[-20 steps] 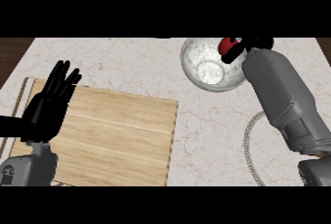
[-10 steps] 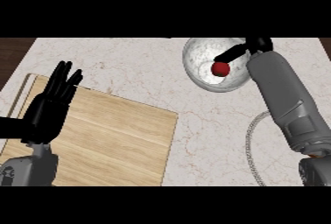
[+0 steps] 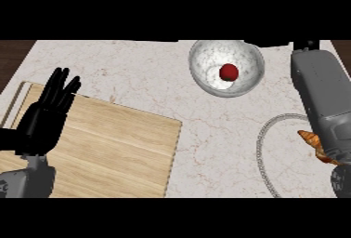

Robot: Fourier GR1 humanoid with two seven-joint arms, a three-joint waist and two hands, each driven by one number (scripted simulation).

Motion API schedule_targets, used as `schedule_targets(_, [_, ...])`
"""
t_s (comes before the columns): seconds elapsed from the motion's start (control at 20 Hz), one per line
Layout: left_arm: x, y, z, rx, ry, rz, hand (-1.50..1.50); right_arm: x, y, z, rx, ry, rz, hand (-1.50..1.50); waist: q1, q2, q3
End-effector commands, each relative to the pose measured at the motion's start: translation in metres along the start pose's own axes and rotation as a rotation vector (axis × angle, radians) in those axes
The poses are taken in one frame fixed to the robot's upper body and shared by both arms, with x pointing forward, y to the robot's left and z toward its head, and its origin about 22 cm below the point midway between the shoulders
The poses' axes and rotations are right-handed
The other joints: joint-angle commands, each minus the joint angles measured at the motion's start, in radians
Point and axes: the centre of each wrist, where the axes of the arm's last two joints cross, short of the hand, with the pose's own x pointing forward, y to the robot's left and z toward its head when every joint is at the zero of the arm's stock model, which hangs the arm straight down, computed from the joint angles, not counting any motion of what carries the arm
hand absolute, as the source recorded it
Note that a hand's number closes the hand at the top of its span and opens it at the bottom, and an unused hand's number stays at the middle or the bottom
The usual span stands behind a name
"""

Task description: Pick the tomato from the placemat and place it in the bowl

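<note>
Pale marble counter (image 3: pixel 137 83) is filling the view; dark wood floor (image 3: pixel 14 51) is showing beyond the counter's far corners, left and right.

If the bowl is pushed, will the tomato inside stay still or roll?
The tomato looks round and smooth, so it would likely roll. It lies free in the bowl, with no hand on it. The curved wall should probably keep it inside.
</note>
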Motion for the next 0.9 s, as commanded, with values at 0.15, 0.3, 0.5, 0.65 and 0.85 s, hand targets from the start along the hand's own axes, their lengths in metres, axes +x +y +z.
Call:
schedule_targets(0.15, [0.006,0.014,0.009,0.032,-0.005,-0.005,0.00,-0.043,-0.071,-0.007,-0.118,0.028,-0.089,-1.50,-0.025,-0.013,0.000])
schedule_targets(0.3, [0.005,0.006,0.001,0.037,0.024,0.000,0.00,-0.043,-0.092,-0.009,-0.088,0.061,-0.074,-1.50,-0.045,-0.020,-0.001])
schedule_targets(0.5, [-0.009,-0.005,-0.001,0.060,0.019,0.008,0.00,-0.089,-0.143,0.006,-0.054,0.042,-0.081,-1.50,-0.059,-0.021,-0.002])
schedule_targets(0.65, [0.003,0.006,0.006,0.059,0.008,-0.008,0.00,-0.107,-0.166,0.016,-0.030,0.049,-0.078,-1.50,-0.053,-0.023,-0.002])
schedule_targets(0.85, [0.014,0.010,0.020,0.038,0.018,-0.017,0.00,-0.127,-0.200,0.029,-0.004,0.065,-0.077,-1.50,-0.043,-0.022,-0.001])
